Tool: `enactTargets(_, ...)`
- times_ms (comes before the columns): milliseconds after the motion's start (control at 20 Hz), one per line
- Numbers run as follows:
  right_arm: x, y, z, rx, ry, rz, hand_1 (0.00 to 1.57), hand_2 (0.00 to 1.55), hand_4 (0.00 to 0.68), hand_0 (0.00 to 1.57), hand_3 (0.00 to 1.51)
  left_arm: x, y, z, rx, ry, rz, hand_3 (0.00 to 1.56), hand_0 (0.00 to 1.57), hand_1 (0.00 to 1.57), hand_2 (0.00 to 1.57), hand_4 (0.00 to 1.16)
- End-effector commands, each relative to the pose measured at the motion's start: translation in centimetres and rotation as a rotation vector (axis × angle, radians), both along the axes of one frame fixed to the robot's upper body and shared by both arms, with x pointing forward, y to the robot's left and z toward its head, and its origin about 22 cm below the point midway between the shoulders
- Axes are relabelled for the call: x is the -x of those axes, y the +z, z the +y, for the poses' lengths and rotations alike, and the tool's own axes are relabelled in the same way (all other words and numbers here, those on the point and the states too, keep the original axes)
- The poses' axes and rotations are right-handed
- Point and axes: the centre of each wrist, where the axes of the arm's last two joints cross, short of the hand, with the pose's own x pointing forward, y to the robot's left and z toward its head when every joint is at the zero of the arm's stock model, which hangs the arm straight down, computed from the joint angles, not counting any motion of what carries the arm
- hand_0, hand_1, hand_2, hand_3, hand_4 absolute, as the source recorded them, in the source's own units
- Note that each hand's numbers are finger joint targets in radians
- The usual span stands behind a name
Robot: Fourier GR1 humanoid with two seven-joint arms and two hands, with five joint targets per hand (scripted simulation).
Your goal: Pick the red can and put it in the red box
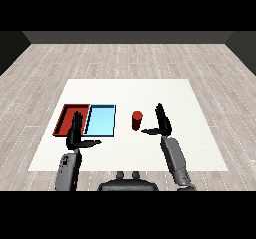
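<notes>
The red can (137, 120) stands upright on the white table (150, 93), right of the trays. My right hand (162, 122) is just right of the can, fingers straight and thumb stretched toward it, a small gap between them. The red tray (66, 115) lies at the table's left with nothing visible in it. My left hand (75, 133) hovers over the red tray's near right corner, open, thumb pointing right.
The light blue tray (101, 119) lies directly right of the red tray, between it and the can. The table's near edge runs just below both forearms. Bare white surface stretches behind and right of the can.
</notes>
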Motion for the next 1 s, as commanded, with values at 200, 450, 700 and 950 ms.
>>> enactTargets(200,-2.8,-2.2,2.1,-0.053,0.008,0.047,0.0,0.0,0.0,0.0,0.0,-0.4,-1.2,-0.9,0.022,-0.001,0.003,0.0,0.0,0.0,0.0,0.0)
enactTargets(450,-1.7,-3.2,4.6,-0.06,0.01,0.045,0.0,0.0,0.0,0.0,0.0,1.5,-0.6,0.7,0.037,-0.016,-0.006,0.0,0.0,0.0,0.0,0.0)
enactTargets(700,-0.7,-5.1,1.6,-0.116,0.029,0.073,0.0,0.0,0.0,0.0,0.0,0.9,0.6,1.7,0.034,-0.012,-0.018,0.0,0.0,0.0,0.0,0.0)
enactTargets(950,-4.1,-4.0,5.0,-0.114,0.001,0.086,0.0,0.0,0.0,0.0,0.0,0.2,0.5,0.5,0.024,-0.015,-0.006,0.0,0.0,0.0,0.0,0.0)
